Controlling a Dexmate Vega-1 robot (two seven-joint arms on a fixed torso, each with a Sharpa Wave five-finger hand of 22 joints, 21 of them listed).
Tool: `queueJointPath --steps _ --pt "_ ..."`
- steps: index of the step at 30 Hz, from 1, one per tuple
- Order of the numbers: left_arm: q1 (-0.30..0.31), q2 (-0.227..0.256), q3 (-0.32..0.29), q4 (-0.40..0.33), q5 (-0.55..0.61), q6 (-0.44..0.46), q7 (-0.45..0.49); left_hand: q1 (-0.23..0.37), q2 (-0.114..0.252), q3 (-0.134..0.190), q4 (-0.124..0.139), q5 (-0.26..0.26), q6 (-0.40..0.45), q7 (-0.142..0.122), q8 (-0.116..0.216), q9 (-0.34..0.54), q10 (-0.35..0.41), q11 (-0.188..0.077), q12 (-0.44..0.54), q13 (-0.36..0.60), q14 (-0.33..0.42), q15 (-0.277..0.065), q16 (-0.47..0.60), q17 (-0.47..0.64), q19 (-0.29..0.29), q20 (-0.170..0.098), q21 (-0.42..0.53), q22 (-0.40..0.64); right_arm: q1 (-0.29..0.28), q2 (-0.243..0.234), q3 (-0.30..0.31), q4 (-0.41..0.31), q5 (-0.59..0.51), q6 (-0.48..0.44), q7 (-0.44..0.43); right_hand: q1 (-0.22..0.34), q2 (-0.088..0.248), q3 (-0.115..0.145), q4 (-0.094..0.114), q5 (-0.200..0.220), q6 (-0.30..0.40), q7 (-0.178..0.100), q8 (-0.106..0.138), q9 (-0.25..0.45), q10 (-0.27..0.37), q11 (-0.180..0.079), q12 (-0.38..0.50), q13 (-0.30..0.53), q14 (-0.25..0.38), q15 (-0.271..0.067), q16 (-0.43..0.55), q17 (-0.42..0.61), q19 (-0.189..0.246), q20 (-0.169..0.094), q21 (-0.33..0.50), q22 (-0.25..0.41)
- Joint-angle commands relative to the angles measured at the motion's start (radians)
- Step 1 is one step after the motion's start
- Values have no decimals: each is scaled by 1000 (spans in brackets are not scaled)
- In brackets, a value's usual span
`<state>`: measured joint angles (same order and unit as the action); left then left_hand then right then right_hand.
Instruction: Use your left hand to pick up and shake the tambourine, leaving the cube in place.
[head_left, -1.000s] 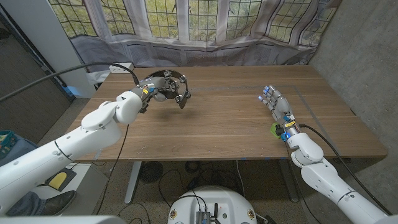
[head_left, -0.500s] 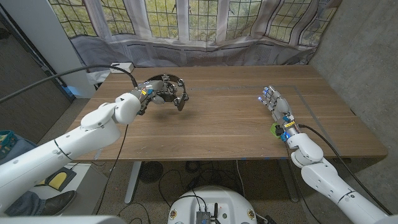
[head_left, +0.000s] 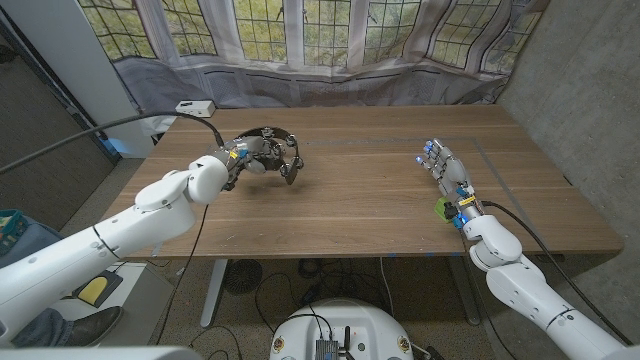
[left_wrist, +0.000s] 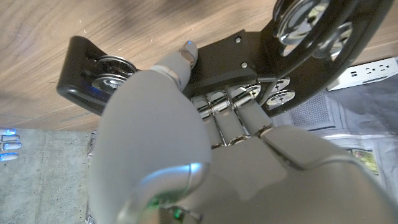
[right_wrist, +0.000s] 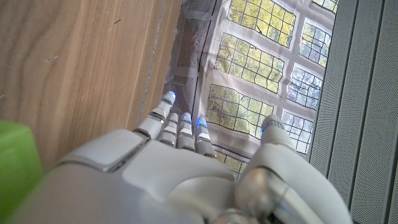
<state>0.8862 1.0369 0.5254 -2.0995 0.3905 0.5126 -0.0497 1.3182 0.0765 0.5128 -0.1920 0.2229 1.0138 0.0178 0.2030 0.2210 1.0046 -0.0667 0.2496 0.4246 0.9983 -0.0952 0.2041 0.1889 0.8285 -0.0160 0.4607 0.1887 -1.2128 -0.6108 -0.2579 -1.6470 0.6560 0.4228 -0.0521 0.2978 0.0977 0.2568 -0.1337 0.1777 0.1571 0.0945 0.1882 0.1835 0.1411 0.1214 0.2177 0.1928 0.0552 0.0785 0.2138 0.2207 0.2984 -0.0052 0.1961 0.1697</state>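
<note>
While left hand (head_left: 248, 160) grips black tambourine (head_left: 281, 150), no readable writing, right hand (head_left: 444, 166) empty, fingers extended

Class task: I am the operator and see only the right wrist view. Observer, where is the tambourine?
Observer: The left hand holds the tambourine above the table, far from your hand.
Operator: Is the grip firm?
Observer: In the left wrist view its fingers wrap the black frame, thumb on the other side.
Operator: What is the green thing beside my hand?
Observer: The cube, on the table against the right hand's wrist.
</note>
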Motion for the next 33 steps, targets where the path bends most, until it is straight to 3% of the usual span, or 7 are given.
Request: queueJointPath --steps 1,9,19,33 --pt "-27 2 61 40 53 -60 -24 -32 63 22 16 8 3 6 6 5 9 -4 2 2 53 -61 4 6 2 3 4 1 -4 -3 3 -6 2 -5 -3 5 0 -3 -1 2 10 -2 3 5 5 0 -5 4 3 4 -2 4 4 5 -3 2" --pt "-12 27 67 56 96 -135 -22 -31 63 22 17 7 4 6 6 5 8 -2 -1 1 53 -62 5 7 1 3 6 1 -7 -3 7 -9 4 -6 -7 5 0 -4 -1 2 9 -2 3 5 5 -1 -5 4 4 4 -2 5 4 5 -3 2" --pt "45 10 34 130 121 -287 141 -29 62 21 16 5 8 9 7 5 8 2 -4 0 47 -59 5 7 -4 5 6 1 0 -3 0 -5 -3 -10 -3 5 0 -4 0 2 9 -2 3 5 5 -1 -5 4 3 4 -2 5 4 5 -3 2" --pt "31 -14 37 225 119 -384 98 -24 61 20 15 3 16 15 9 5 3 4 -12 -6 37 -55 4 9 -16 6 5 1 0 -3 -5 -12 -6 -26 -15 5 0 -5 0 2 9 -1 2 5 6 -1 -5 4 4 4 -2 5 4 5 -3 2"
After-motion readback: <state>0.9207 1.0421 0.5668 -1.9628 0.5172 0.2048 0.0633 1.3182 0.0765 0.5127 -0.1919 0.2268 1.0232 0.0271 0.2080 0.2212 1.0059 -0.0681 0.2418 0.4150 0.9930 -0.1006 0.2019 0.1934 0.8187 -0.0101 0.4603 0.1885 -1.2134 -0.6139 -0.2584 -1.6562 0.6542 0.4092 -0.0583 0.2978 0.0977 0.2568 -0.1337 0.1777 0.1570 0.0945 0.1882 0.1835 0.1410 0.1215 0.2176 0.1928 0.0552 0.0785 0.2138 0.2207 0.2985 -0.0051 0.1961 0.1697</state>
